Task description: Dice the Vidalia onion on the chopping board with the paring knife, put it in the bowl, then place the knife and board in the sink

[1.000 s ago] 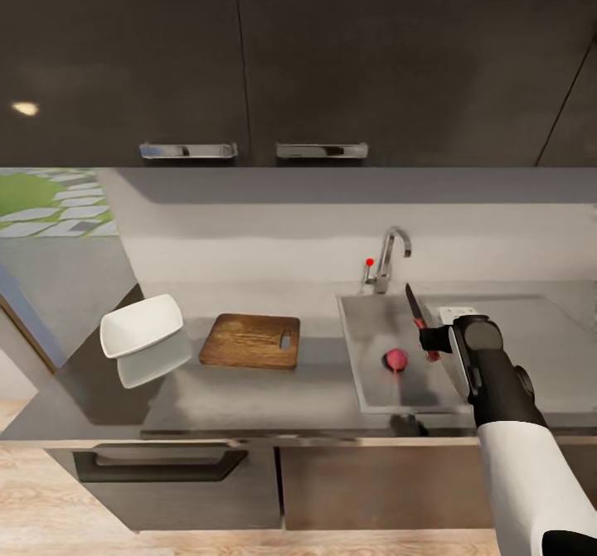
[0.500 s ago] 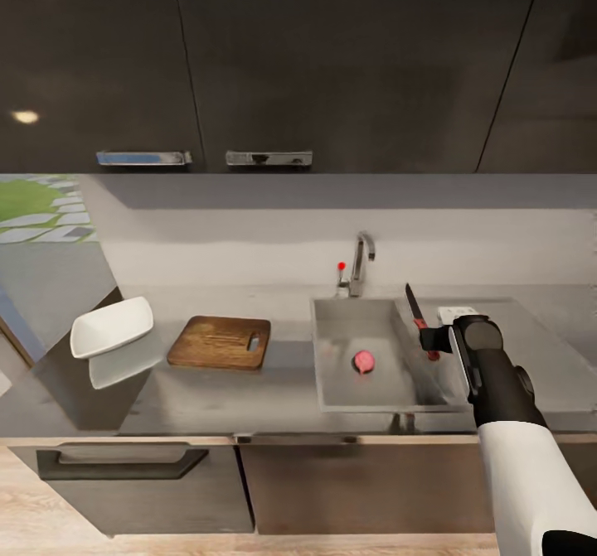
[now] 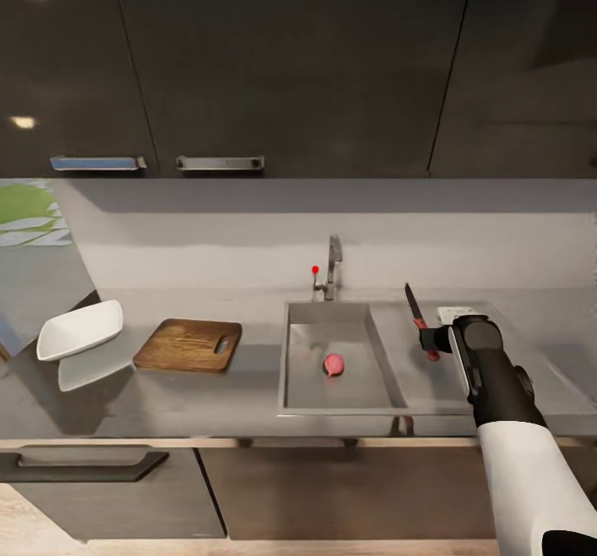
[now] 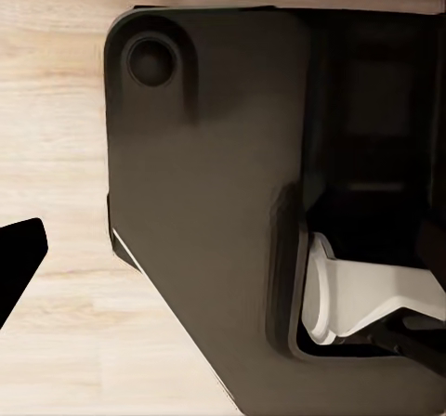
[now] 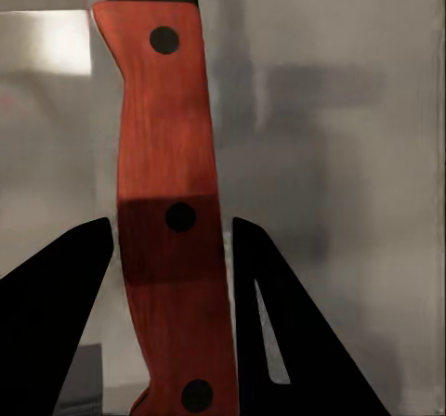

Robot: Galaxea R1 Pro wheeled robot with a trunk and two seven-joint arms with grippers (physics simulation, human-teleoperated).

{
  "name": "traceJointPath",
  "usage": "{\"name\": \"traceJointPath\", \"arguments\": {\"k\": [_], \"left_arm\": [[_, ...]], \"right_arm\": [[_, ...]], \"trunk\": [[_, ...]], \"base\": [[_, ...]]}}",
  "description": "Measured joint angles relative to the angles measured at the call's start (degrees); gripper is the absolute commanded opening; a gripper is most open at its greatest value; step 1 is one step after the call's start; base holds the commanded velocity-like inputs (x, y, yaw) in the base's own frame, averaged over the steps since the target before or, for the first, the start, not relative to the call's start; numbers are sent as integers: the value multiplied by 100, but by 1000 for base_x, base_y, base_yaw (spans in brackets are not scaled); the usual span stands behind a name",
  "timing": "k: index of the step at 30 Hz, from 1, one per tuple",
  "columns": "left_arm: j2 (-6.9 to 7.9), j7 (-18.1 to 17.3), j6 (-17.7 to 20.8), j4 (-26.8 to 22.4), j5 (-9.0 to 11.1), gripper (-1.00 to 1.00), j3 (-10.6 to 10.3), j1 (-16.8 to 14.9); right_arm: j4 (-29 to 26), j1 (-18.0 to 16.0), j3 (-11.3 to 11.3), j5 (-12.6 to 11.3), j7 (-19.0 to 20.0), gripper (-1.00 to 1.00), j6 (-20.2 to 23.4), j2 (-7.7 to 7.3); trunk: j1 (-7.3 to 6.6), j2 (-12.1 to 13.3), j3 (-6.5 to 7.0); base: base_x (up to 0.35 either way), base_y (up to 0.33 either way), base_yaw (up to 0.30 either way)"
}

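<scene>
The pinkish-red Vidalia onion (image 3: 332,364) lies on the floor of the steel sink (image 3: 294,394), below the chrome faucet (image 3: 332,266). My right gripper (image 3: 433,341) hangs over the countertop (image 3: 207,394) right of the basin, shut on the paring knife (image 3: 417,317), whose dark blade points up and away. In the right wrist view the red handle (image 5: 170,221) sits between both black fingers (image 5: 279,332). The brown chopping board (image 3: 189,345) lies left of the sink, and the white bowl (image 3: 80,330) sits further left. One dark finger (image 4: 17,266) of the left gripper shows over the floor.
Dark glossy wall cabinets (image 3: 274,67) hang above the grey backsplash. Grey drawer fronts (image 3: 108,481) run under the worktop. A small white block (image 3: 457,313) is part of my right gripper. The left wrist view looks at the robot's dark base (image 4: 204,202) over pale wood flooring (image 4: 56,156).
The whole scene has slid leftward in the head view, so the camera has moved right. The right arm keeps its place in the picture, still holding the knife, now right of the sink.
</scene>
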Motion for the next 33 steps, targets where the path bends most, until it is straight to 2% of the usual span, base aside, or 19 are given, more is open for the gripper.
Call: {"name": "traceJointPath", "arguments": {"k": [13,21,25,27,31,32,33], "left_arm": [[0,0,0,0,0,100,0,1],[0,0,0,0,0,100,0,4],[57,2,1,-1,0,100,-6,6],[117,13,1,-1,0,100,-6,6],[362,50,2,-151,-5,100,-4,3],[597,64,15,-491,-3,100,1,1],[682,66,19,-610,-2,100,2,4]], "right_arm": [[0,0,4,0,0,-100,0,0],[0,0,4,0,1,-100,0,0],[1,0,4,1,0,-100,-1,0],[1,1,4,1,0,-100,-1,0],[1,1,4,1,0,-100,-2,0],[1,1,4,1,0,-100,-2,0],[1,1,4,1,0,-100,-2,0]], "trunk": [[0,0,54],[0,0,74],[0,0,74],[0,0,74],[0,0,74],[1,0,76],[0,0,75]], "base": [[0,-271,0],[0,-188,0],[0,-41,0],[0,-14,0],[0,-5,0],[0,-2,0],[0,0,0]]}}
